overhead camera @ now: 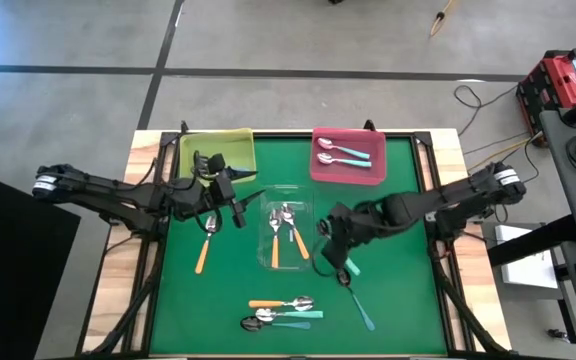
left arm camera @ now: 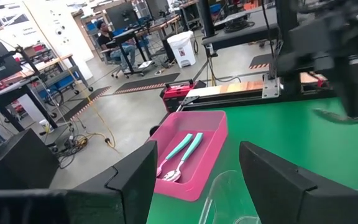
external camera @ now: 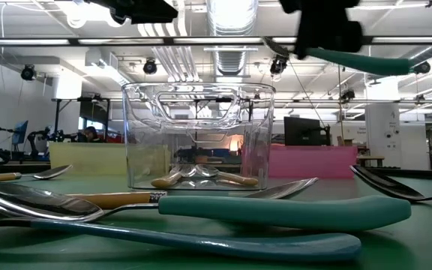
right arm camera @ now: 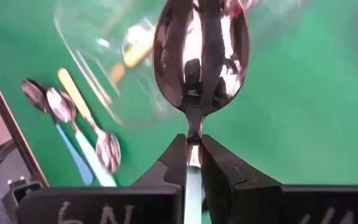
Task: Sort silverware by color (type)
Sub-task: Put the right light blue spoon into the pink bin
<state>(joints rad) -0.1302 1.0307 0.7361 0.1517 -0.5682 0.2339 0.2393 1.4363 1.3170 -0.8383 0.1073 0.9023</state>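
My right gripper (overhead camera: pixel 333 250) hangs over the green mat just right of the clear tray (overhead camera: pixel 288 238) and is shut on a teal-handled spoon (right arm camera: pixel 201 50). Two orange-handled spoons (overhead camera: pixel 290 238) lie in the clear tray. The pink tray (overhead camera: pixel 320 172) holds two teal-handled spoons (overhead camera: pixel 340 155). My left gripper (overhead camera: pixel 238 212) is open and empty, raised just left of the clear tray. Beside it an orange-handled spoon (overhead camera: pixel 205 245) lies flat on the mat. Near the front edge lie one orange-handled spoon (overhead camera: pixel 278 303) and two teal ones (overhead camera: pixel 290 318). Another teal spoon (overhead camera: pixel 361 307) rests to their right. My right gripper pinches the teal-handled spoon at its neck (right arm camera: pixel 193 146), where the bowl meets the handle. The shiny bowl sticks out ahead of the fingertips (right arm camera: pixel 174 163). The teal handle (external camera: pixel 373 64) runs back past the fingers. The spoon is lifted clear of the mat.
An empty yellow tray (overhead camera: pixel 218 150) sits at the far left of the mat, the pink tray at the far right. Wooden table edges (overhead camera: pixel 118 280) flank the mat. Bare green mat (overhead camera: pixel 408 300) lies at the near right. A person sits far off in the room (left arm camera: pixel 107 34).
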